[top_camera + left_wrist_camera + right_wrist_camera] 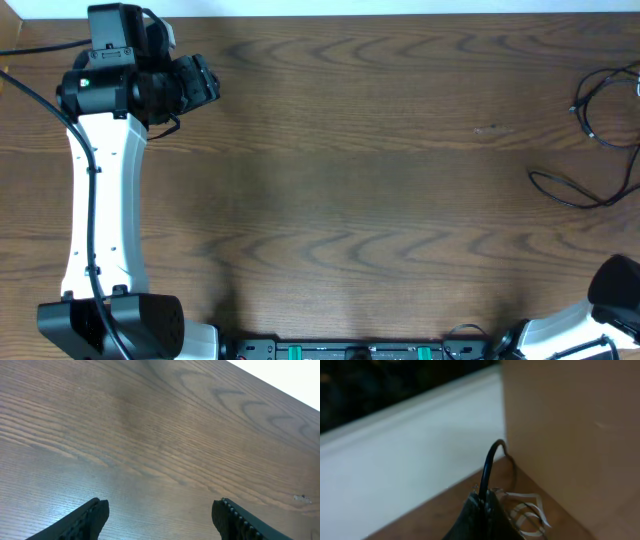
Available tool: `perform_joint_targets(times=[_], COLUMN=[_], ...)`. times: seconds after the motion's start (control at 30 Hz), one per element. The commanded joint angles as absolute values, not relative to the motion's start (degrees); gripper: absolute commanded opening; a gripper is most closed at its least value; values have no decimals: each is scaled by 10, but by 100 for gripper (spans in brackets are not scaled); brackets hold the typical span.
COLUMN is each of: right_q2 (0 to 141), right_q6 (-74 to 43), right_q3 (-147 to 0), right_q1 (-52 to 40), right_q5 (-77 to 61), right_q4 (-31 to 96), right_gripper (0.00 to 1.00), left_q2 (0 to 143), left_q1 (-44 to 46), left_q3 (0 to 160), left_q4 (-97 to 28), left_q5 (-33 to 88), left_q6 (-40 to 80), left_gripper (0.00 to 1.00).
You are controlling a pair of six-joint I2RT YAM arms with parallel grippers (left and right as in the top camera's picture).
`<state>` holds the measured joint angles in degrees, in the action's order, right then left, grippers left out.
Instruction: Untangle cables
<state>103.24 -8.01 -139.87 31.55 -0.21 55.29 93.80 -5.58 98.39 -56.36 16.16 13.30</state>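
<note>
Overhead view only: the cables [585,115] lie at the far right edge of the wooden table [350,200]. They are thin black strands, a loose tangle toward the far side w/ one long loop trailing nearer, and part runs off frame. I count at least 2 black strands there; can't separate more.

Right wrist view, blurry, shows what the overhead doesn't. The right gripper [482,505] has its fingers pressed together on 1 black cable [489,467]. That cable rises from the tips and arcs over to the right. Just beside the tips, on the right, is 1 white cord [527,512] in a few small loops over the wood. Behind them stand a pale beige panel [570,425] at right and a white ledge [410,460] at left. From above, only the white and black lower part of the right arm [565,325] shows, in the near right corner.

Left wrist view: the left gripper [160,512] is spread wide. Its 2 dark ribbed fingertips [235,520] sit well apart, w/ only wood grain between them. The camera looks down at the table on a slant.

Arms: 2. The left arm [100,200] has a white link running from its base at the near left corner up to the far left corner. Its black wrist is bent to point right, w/ a green light [85,82] lit on it. It is well apart from the cables, across the table.
</note>
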Motion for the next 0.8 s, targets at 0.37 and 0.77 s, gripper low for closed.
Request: perform_joint_targets(times=[0.37,0.77], right_q2=[1182,1177], right_q6=[-70,-69], right_q3=[-1406,-1406], right_q1=[388,369], right_q5=[18,-38], right_q4=[618,651], right_gripper=[4,99], left_q2=[943,943], left_q1=[-57,-57], left_q3=[984,984], left_q4=[-561,-552], left_q5=[158,158], left_q6=[132,132], left_gripper=[71,72])
